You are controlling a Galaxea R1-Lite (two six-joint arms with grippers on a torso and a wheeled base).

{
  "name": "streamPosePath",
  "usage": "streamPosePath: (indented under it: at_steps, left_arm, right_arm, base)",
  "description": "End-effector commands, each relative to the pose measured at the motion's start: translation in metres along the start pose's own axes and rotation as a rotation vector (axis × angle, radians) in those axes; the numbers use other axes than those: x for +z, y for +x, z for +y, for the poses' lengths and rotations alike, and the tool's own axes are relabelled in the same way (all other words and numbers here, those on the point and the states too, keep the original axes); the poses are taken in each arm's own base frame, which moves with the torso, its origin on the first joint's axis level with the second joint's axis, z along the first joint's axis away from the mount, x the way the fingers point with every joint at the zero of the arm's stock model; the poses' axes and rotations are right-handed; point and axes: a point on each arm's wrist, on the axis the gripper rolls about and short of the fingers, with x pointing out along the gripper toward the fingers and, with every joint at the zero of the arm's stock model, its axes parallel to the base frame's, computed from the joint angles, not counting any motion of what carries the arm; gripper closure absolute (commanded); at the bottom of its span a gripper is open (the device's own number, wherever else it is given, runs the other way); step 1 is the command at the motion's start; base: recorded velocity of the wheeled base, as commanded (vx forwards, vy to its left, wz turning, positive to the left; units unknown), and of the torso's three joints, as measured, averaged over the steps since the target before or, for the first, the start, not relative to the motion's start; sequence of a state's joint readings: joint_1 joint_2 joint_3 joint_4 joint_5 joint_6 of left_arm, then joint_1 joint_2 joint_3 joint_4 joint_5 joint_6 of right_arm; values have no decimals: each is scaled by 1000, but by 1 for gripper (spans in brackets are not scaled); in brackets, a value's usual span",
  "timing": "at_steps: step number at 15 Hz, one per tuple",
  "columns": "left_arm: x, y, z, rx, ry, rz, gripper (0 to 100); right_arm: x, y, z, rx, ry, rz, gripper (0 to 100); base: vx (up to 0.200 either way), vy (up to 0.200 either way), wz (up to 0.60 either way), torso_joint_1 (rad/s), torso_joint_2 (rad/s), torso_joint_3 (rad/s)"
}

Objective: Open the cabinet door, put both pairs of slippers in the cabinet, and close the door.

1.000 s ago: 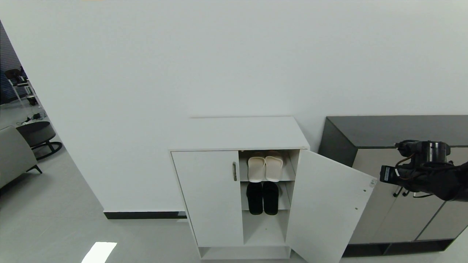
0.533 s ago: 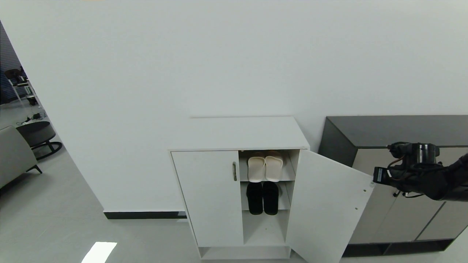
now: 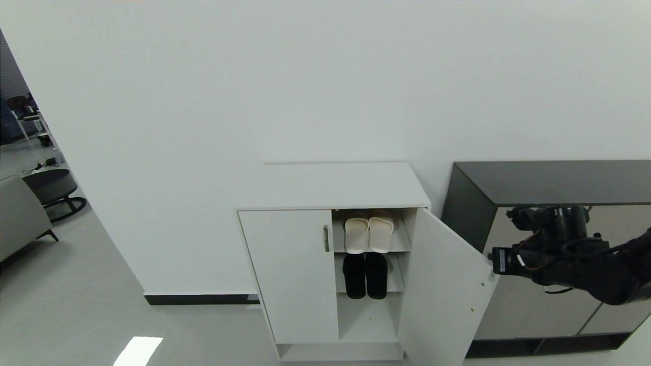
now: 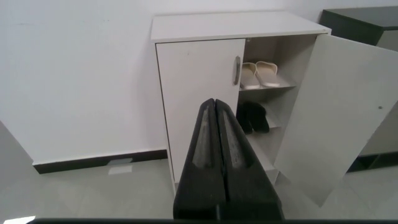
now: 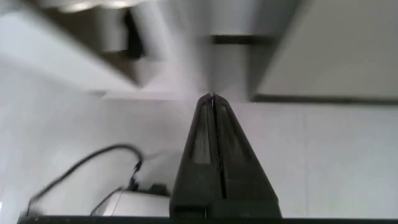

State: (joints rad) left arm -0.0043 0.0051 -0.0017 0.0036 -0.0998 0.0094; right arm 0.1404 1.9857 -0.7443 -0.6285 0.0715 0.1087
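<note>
White and boxy, the cabinet [image 3: 335, 185] stands against the wall, and everything else is placed from it. The dark sideboard [image 3: 549, 180] stands just beside its right flank. The cabinet's left door [image 3: 290, 274] is closed, while its right door [image 3: 447, 284] hangs partly open, swung out toward the sideboard. The right arm [image 3: 574, 259] reaches in front of the sideboard, its front end at the free edge of that open door. Inside the cabinet, on the upper shelf, sits the cream pair of slippers [image 3: 368, 234]. The black pair of slippers [image 3: 364, 274] sits on the shelf directly below, and both pairs lie side by side with toes pointing out. With both pairs already stowed, the step in hand looks like the last one: shutting the door. The right claw [image 5: 212, 102] is clenched with nothing between its fingers. It seems to serve as a blunt pusher against the door's outer face, though the actual contact is too blurred to confirm. The left claw [image 4: 215, 106] is likewise clenched and empty, held well back in front of the cabinet and aimed at the closed door. The next move calls for the right arm to follow the door's arc toward the cabinet front. It should press near the free edge without sliding off until the door sits flush beside its neighbour.
</note>
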Motion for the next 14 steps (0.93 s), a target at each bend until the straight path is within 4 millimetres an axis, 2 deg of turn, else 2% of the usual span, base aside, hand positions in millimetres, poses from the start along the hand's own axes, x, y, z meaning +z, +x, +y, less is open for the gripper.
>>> streamPosePath:
  at_steps: [1,3,5,8,12,14]
  left_arm:
    - [0,0,0,1,0,1,100]
    - [0,0,0,1,-2,1,100]
    - [0,0,0,1,-2,-1,100]
    - [0,0,0,1,-2,1,100]
    - [0,0,0,1,-2,-1,100]
    - [0,0,0,1,0,1,100]
  right_arm:
    - [4,-37,35,92,-60,-54,100]
    - [1,-32,34,86,-57,-38,100]
    - [-7,-15,23,54,-35,8,100]
    - [-14,-1,23,55,-38,41,100]
    - [-30,18,63,144,-109,88,100]
    - [-29,31,81,167,-124,71,100]
  base:
    - [0,0,0,0,0,0]
    - [0,0,0,0,0,0]
    - [0,0,0,0,0,0]
    - [0,0,0,0,0,0]
    - [0,0,0,0,0,0]
    - [0,0,0,0,0,0]
